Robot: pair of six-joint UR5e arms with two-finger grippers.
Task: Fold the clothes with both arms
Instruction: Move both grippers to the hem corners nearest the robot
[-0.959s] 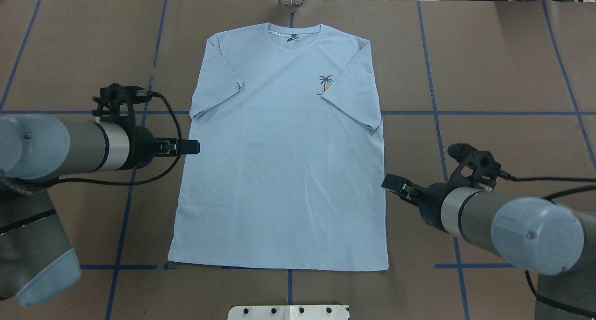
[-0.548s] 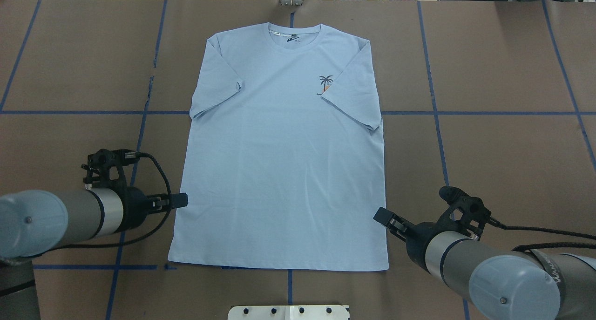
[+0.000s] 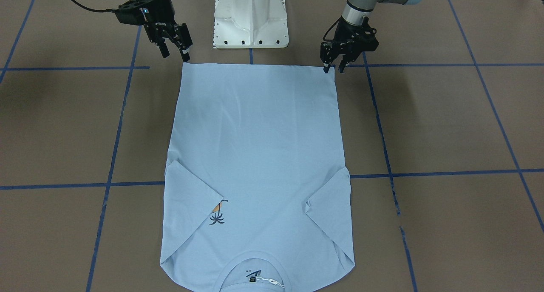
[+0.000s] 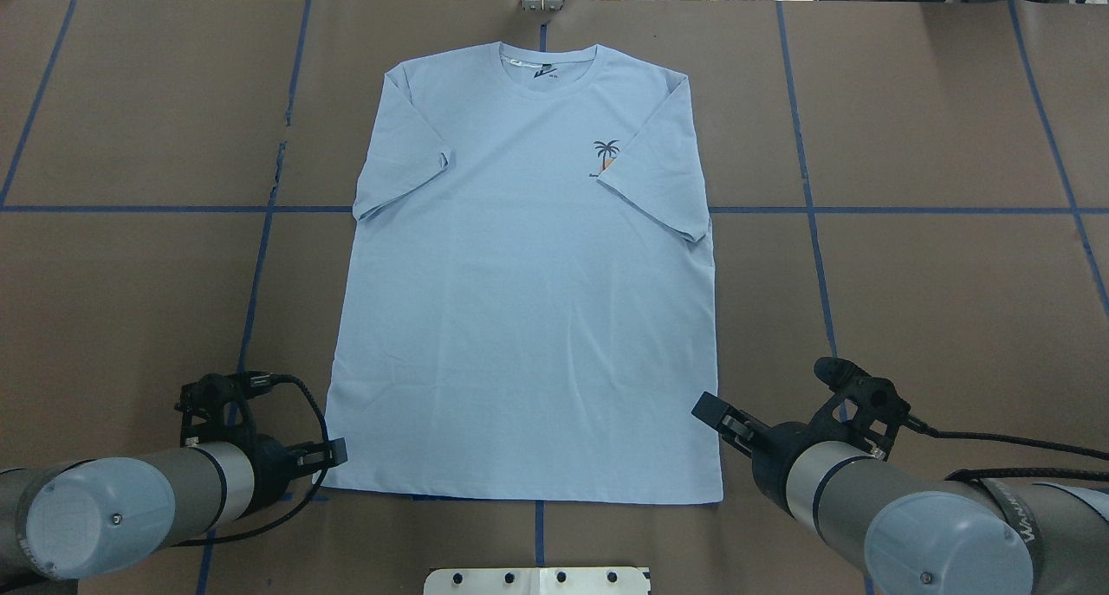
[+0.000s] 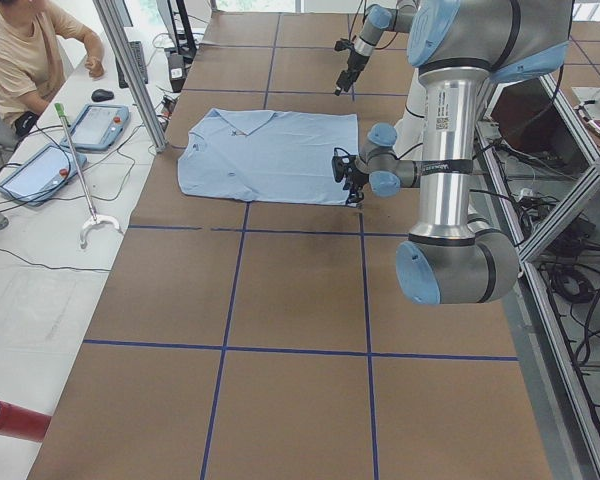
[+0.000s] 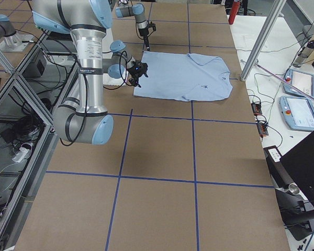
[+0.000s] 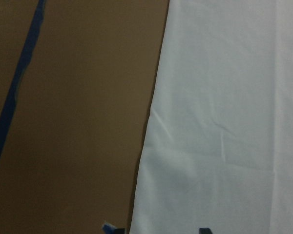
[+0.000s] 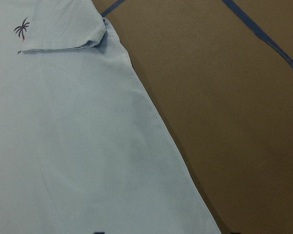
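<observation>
The front view cuts the collar of the shirt (image 3: pixel 255 134) off at its lower edge, and a folded-in sleeve (image 3: pixel 191 194) covers part of the palm print (image 3: pixel 216 217). Each wrist view shows only slivers of fingertip along its bottom edge, so it is unclear whether any finger touches the cloth. The shirt lies flat, chest up, in the middle of the brown table (image 3: pixel 446 122), with its collar away from the robot and its hem toward it. The left claw (image 3: pixel 333 69) is spread and empty at one hem corner, the shirt's side edge running between its fingers. The right claw (image 3: pixel 175 56), likewise spread and empty, hangs just beside the other hem corner.
</observation>
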